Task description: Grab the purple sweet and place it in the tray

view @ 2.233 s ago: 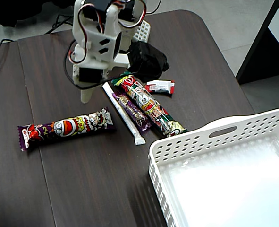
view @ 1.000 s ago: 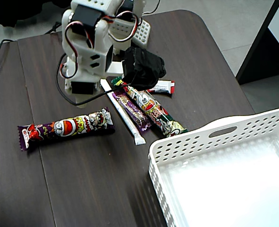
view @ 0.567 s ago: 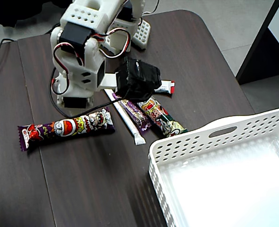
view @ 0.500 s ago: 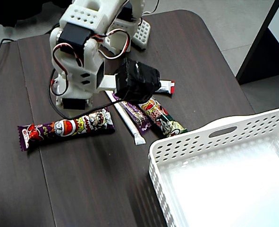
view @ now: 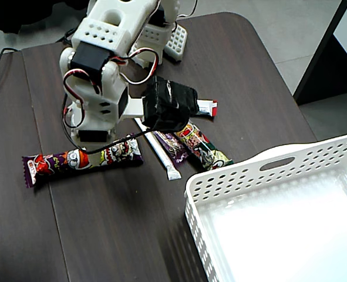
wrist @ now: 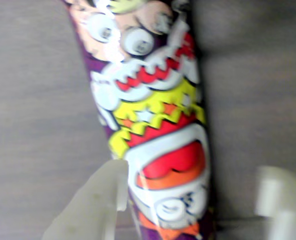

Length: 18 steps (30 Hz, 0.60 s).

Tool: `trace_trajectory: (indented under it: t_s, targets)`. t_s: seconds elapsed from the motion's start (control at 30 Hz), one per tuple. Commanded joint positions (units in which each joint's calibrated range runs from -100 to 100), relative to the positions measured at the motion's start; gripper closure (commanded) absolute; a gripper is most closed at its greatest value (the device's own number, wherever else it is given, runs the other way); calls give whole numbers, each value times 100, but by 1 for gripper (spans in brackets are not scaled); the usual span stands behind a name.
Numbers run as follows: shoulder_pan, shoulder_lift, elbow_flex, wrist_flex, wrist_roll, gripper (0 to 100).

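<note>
The purple sweet is a long wrapper with cartoon faces, lying flat on the dark table at the left of the fixed view. The white arm leans down over its middle, and my gripper is mostly hidden under the arm's own body there. The wrist view shows the sweet close up, running lengthwise between my two pale fingers. The gripper is open: one finger stands left of the wrapper and the other at its right, with a gap. The white perforated tray fills the lower right.
To the right of the arm lie a thinner purple packet, a green and red stick sweet, a white stick and a small red and white packet. A black wrapped block on the arm hangs above them.
The arm has swung from the middle pile toward the left and come down over the cartoon purple sweet, now covering its middle. No sweet has moved.
</note>
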Motion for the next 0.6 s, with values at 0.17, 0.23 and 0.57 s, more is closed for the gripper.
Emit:
trace_trajectory:
  t_s: [0.17, 0.23, 0.57]
  targets:
    - [279, -19, -368, 277, 934, 77]
    - [338, -11, -295, 294, 1092, 77]
    - [507, -11, 362, -245, 1401, 77]
